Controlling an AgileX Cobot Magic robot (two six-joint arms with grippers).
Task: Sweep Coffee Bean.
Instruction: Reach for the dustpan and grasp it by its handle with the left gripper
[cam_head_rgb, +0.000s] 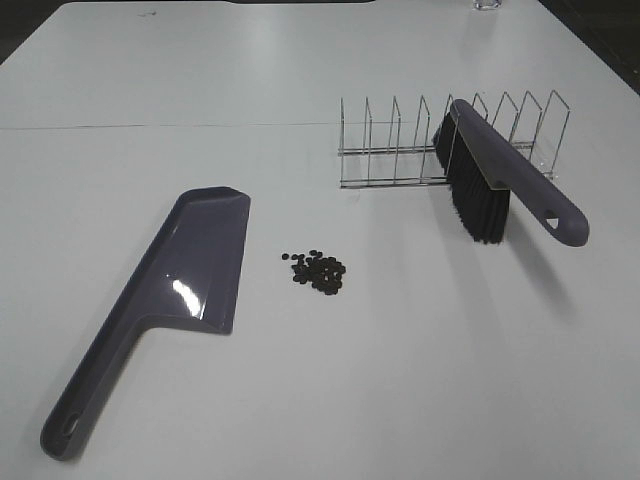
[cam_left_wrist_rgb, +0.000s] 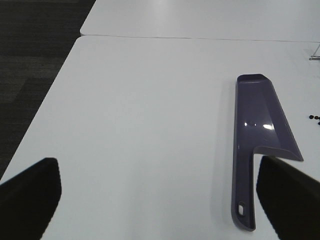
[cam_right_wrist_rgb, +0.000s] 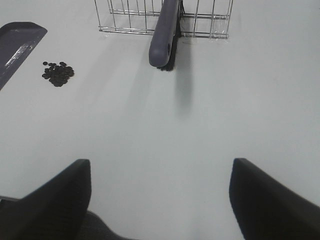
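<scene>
A small pile of dark coffee beans (cam_head_rgb: 319, 271) lies on the white table, just right of the purple dustpan (cam_head_rgb: 170, 300), which lies flat with its handle toward the front left. The beans also show in the right wrist view (cam_right_wrist_rgb: 58, 73) and at the edge of the left wrist view (cam_left_wrist_rgb: 314, 118). A purple brush (cam_head_rgb: 500, 180) with black bristles leans in a wire rack (cam_head_rgb: 420, 145). Neither gripper shows in the exterior view. The left gripper (cam_left_wrist_rgb: 160, 200) is open and empty, short of the dustpan (cam_left_wrist_rgb: 260, 130). The right gripper (cam_right_wrist_rgb: 160, 200) is open and empty, short of the brush (cam_right_wrist_rgb: 165, 35).
The wire rack (cam_right_wrist_rgb: 165, 20) stands at the back right with the brush handle pointing out toward the front right. A table seam (cam_head_rgb: 160, 125) runs across the back. The table's left edge and dark floor (cam_left_wrist_rgb: 30, 60) show in the left wrist view.
</scene>
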